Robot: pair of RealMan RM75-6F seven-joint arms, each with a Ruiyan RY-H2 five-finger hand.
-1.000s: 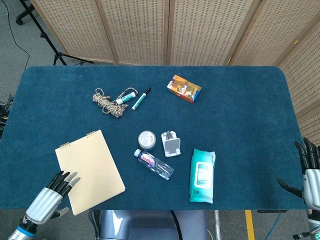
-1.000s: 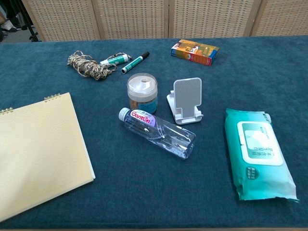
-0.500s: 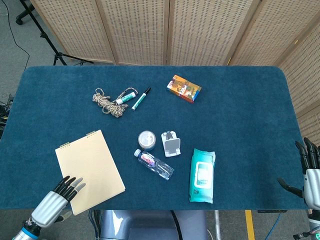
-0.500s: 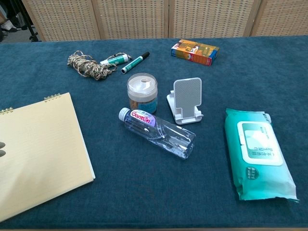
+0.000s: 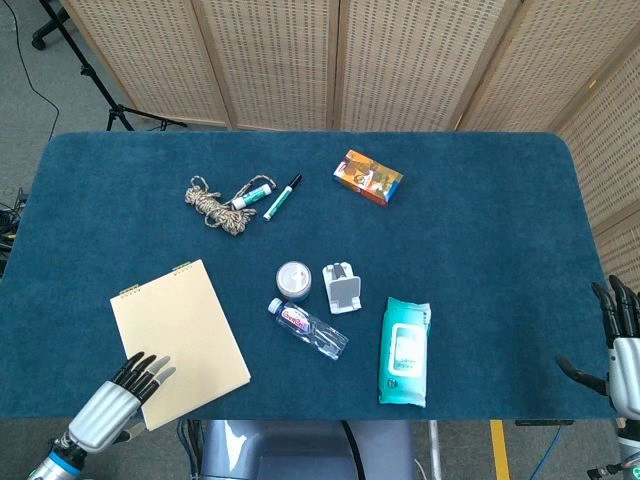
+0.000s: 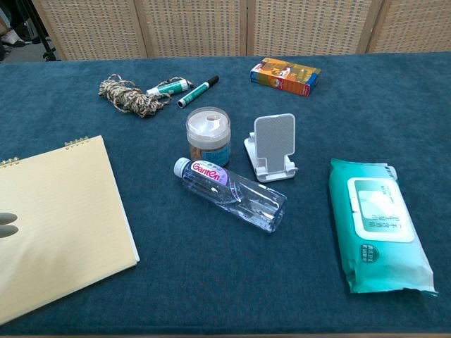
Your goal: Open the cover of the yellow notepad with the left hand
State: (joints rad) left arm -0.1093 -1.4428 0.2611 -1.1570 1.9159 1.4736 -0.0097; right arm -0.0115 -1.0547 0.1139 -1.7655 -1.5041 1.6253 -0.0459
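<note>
The left robot hand (image 5: 122,401) sits at the near left corner of the blue-felt worktop (image 5: 480,240), fingers spread apart and gripping nothing, its dark fingertips (image 5: 148,366) reaching just over the near corner of the pale yellow spiral-bound notepad (image 5: 180,338). The chest view catches only two grey fingertips (image 6: 7,224) poking in at the left edge, over the cover. The notepad lies flat and closed near the worktop's front left, its binding rings on the far short edge, its long axis running from there down toward the front edge, tilted a little. So the free edge to lift is the near one, right under that hand, and the cover should swing away toward the far edge. The right robot hand (image 5: 620,345) hangs off the near right corner, fingers open and upright, well apart from the notepad, with a clear plastic bottle (image 5: 308,329) and a teal wet-wipes pack (image 5: 404,350) lying between; the left is plainly the nearer.
</note>
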